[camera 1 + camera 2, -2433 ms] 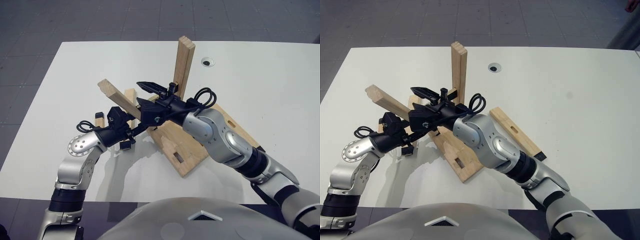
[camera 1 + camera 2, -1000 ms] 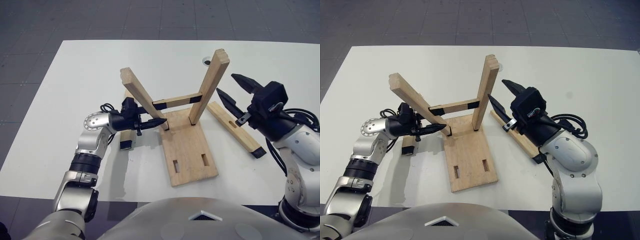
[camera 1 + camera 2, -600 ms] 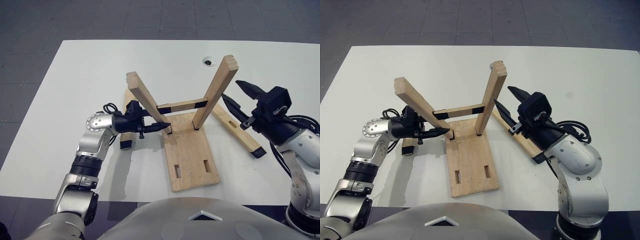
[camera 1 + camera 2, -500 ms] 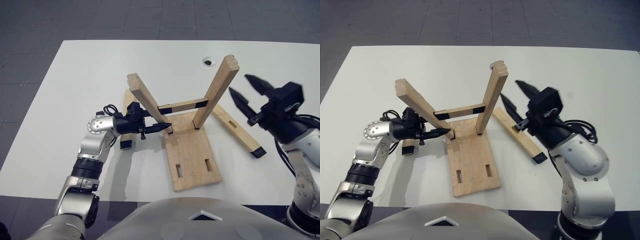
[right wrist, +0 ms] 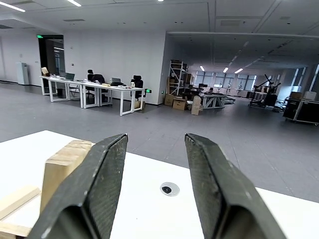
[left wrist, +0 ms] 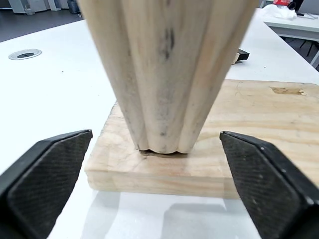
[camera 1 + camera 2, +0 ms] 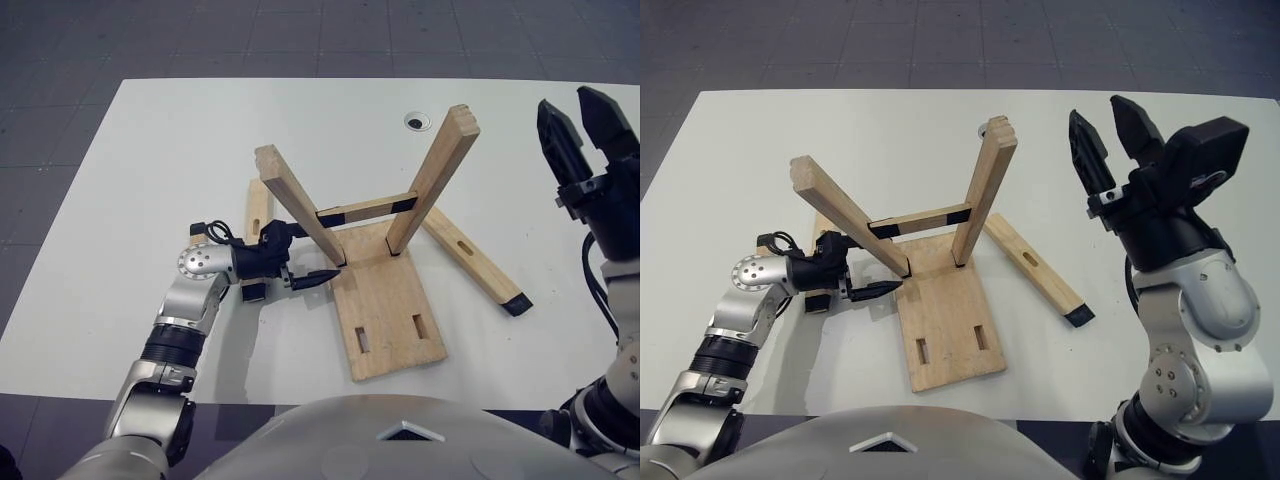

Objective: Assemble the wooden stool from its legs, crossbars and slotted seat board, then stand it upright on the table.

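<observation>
The right tool (image 7: 568, 102) has risen, fingers apart; the loose leg (image 7: 470, 258) lies slanting just right of the seat board (image 7: 390, 310), on that arm's side.

Silver arms (image 7: 1200, 300), black cables (image 7: 213, 231), black grippers (image 7: 320, 277) (image 7: 1100, 112)

The seat board (image 7: 390, 315) is light wood and lies flat. It has two empty slots near its close end. Two legs stand in its far end and lean apart like a V. The left leg (image 7: 298, 208) tips left and the right leg (image 7: 432, 178) tips right. A thin crossbar (image 7: 366, 210) with black ends joins them. A third leg (image 7: 470, 262) with a black tip lies flat just right of the board. A fourth leg (image 7: 258, 208) lies flat behind the left leg.
</observation>
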You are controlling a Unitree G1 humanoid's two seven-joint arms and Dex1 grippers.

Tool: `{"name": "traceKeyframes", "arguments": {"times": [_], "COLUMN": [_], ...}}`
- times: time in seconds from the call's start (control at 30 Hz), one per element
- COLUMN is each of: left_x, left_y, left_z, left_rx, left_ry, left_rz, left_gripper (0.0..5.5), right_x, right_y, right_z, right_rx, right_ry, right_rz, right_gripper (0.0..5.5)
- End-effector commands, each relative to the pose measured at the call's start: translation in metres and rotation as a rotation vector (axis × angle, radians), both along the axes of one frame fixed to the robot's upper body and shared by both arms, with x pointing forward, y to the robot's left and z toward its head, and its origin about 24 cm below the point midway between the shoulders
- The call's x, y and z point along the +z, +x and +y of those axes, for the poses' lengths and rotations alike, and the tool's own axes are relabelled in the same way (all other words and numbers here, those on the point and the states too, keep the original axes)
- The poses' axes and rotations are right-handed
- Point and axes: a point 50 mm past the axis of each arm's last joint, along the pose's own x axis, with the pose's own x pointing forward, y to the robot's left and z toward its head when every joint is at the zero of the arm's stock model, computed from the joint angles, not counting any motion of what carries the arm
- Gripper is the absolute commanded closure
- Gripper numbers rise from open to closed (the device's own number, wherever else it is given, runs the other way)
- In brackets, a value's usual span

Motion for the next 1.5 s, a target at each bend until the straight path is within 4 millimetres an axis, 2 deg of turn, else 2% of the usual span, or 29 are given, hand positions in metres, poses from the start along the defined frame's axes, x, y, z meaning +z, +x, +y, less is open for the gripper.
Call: {"name": "traceKeyframes", "arguments": {"times": [0.03, 0.2, 0.27, 0.37, 0.47, 0.6, 0.83, 0.93, 0.97, 1.03, 1.1, 1.2, 1.27, 1.33, 1.5], "left_x": [0.028, 0.07, 0.084, 0.096, 0.097, 0.084, 0.075, 0.08, 0.083, 0.086, 0.085, 0.076, 0.067, 0.058, 0.052], "left_y": [-0.006, -0.018, -0.02, -0.02, -0.025, -0.033, -0.028, -0.022, -0.021, -0.02, -0.024, -0.037, -0.043, -0.045, -0.049], "left_z": [0.014, 0.028, 0.029, 0.033, 0.041, 0.056, 0.073, 0.08, 0.08, 0.072, 0.053, 0.016, -0.001, -0.01, -0.007], "left_rx": [-0.063, -0.09, -0.074, -0.004, 0.096, 0.279, 0.51, 0.71, 0.793, 0.952, 1.095, 1.279, 1.368, 1.445, 1.615], "left_ry": [0.029, 0.027, 0.006, 0.02, 0.057, 0.216, 0.376, 0.36, 0.329, 0.236, 0.089, -0.029, -0.017, 0.042, 0.184], "left_rz": [-0.066, -0.158, -0.207, -0.262, -0.259, -0.246, -0.115, -0.098, -0.106, -0.122, -0.08, -0.027, 0.012, 0.025, -0.052], "left_gripper": [0.09, 0.06, 0.03, 0.03, 0.03, 0.03, 0.03, 0.03, 0.28, 0.61, 0.98, 0.98, 0.98, 0.98, 0.98], "right_x": [0.0, -0.003, -0.004, -0.007, -0.012, -0.017, -0.019, -0.023, -0.027, -0.036, -0.044, -0.063, -0.072, -0.076, -0.083], "right_y": [0.005, 0.008, 0.008, 0.01, 0.013, 0.012, 0.012, 0.011, 0.01, 0.01, 0.01, 0.009, 0.008, 0.009, 0.019], "right_z": [-0.006, -0.012, -0.013, -0.019, -0.025, -0.024, -0.02, -0.02, -0.02, -0.018, -0.015, -0.005, 0.001, 0.005, 0.017], "right_rx": [-0.04, -0.078, -0.078, -0.127, -0.183, -0.204, -0.217, -0.242, -0.252, -0.262, -0.27, -0.275, -0.278, -0.277, -0.193], "right_ry": [0.002, 0.013, 0.024, -0.001, -0.016, -0.022, -0.035, -0.062, -0.077, -0.127, -0.172, -0.182, -0.189, -0.192, -0.163], "right_rz": [0.002, 0.016, 0.018, 0.032, 0.053, 0.065, 0.06, 0.07, 0.083, 0.12, 0.15, 0.224, 0.251, 0.252, 0.265], "right_gripper": [3.39, 3.39, 3.09, 2.63, 2.06, 1.32, 0.05, 0.01, 0.0, 0.0, 0.0, 0.0, 0.0, 0.0, 0.0]}}
